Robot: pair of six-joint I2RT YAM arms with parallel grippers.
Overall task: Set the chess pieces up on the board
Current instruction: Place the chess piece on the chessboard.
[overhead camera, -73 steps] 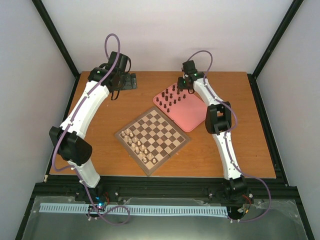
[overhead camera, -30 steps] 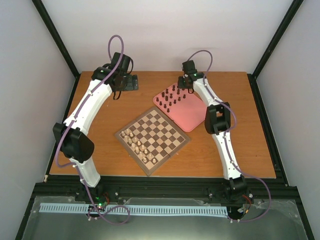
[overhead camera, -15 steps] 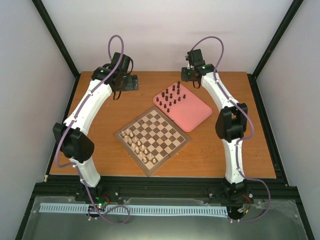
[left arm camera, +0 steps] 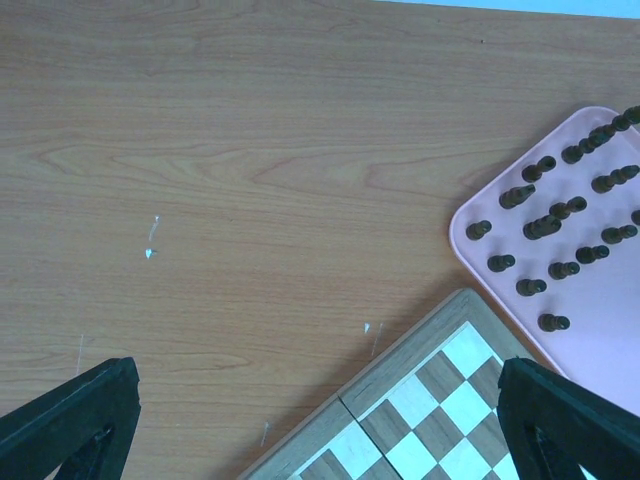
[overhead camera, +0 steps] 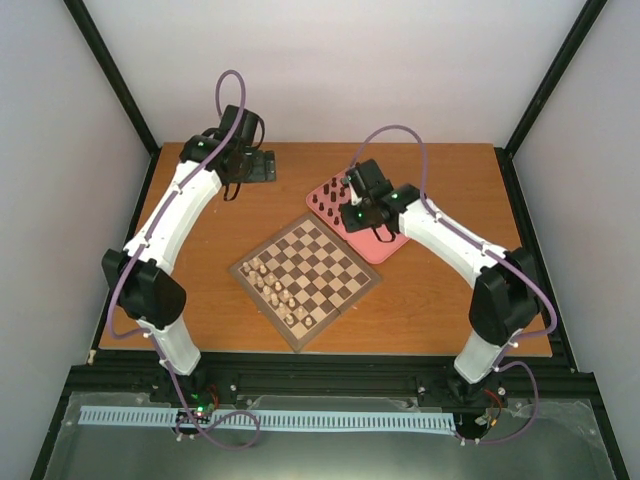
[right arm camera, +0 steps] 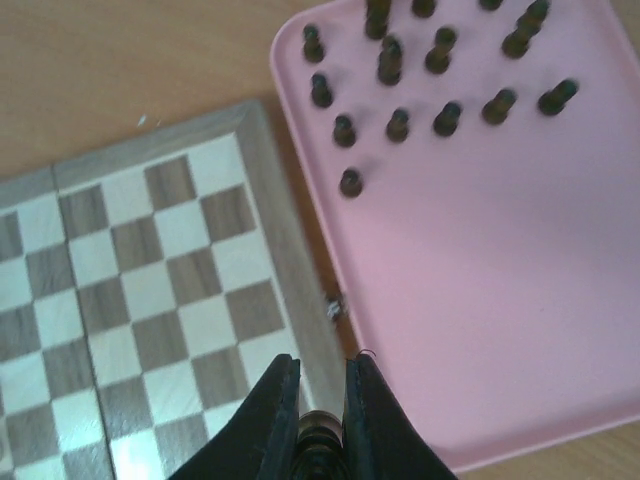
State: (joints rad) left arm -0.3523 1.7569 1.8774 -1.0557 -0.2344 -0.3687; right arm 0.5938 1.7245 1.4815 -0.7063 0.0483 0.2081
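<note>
The board (overhead camera: 335,262) lies diamond-wise mid-table, also in the left wrist view (left arm camera: 440,400) and the right wrist view (right arm camera: 180,270). Several dark chess pieces (overhead camera: 330,200) stand on the pink tray (overhead camera: 378,245), seen too from the left wrist (left arm camera: 550,225) and the right wrist (right arm camera: 400,120). My right gripper (overhead camera: 348,214) (right arm camera: 320,375) hovers over the gap between tray and board, shut on a dark chess piece (right arm camera: 320,432) whose rounded top shows between the fingers. My left gripper (overhead camera: 235,180) (left arm camera: 315,370) hangs open above the table's far left, holding nothing.
Pale chessmen (overhead camera: 275,290) fill the board's near-left rows. A dark flat shape at the back is part of the left gripper. The pink tray (right arm camera: 480,300) touches the board's far-right edge. Black frame posts rise at the back corners.
The right arm has swung from the tray's far side forward and left, carrying a dark piece toward the board. The left arm has hardly moved.
</note>
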